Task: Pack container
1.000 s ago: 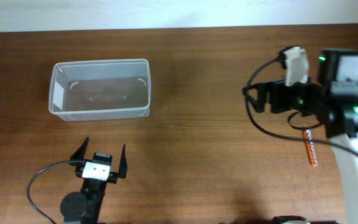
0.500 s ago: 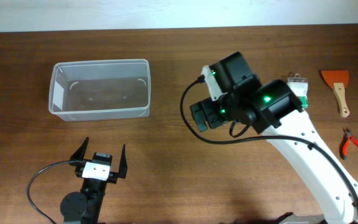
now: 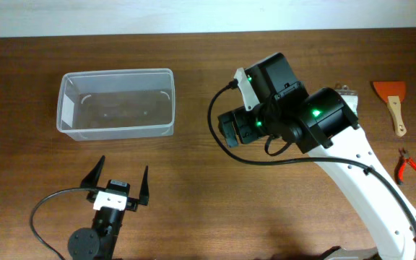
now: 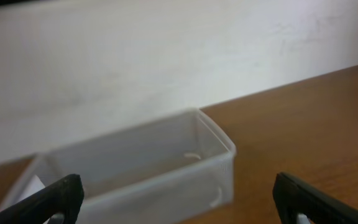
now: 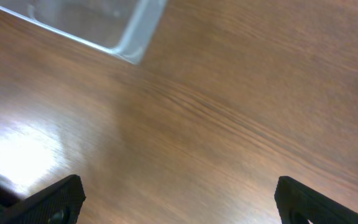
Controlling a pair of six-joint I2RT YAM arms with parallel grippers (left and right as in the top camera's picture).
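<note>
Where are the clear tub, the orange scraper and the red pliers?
clear tub [image 3: 121, 131]: overhead view, near side wall.
orange scraper [image 3: 388, 91]: overhead view, orange blade.
red pliers [image 3: 409, 163]: overhead view, handles near the joint.

table [image 3: 215, 209]: brown wood, smooth, visible grain, sheen under light | container [image 3: 118, 71]: clear translucent plastic, smooth, slightly cloudy | left gripper [image 3: 123, 166]: matt black plastic fingers | right arm [image 3: 367, 180]: smooth white shell, matt black housing | scraper [image 3: 390, 100]: pale wood handle | pliers [image 3: 410, 166]: red grips, finish unreadable
</note>
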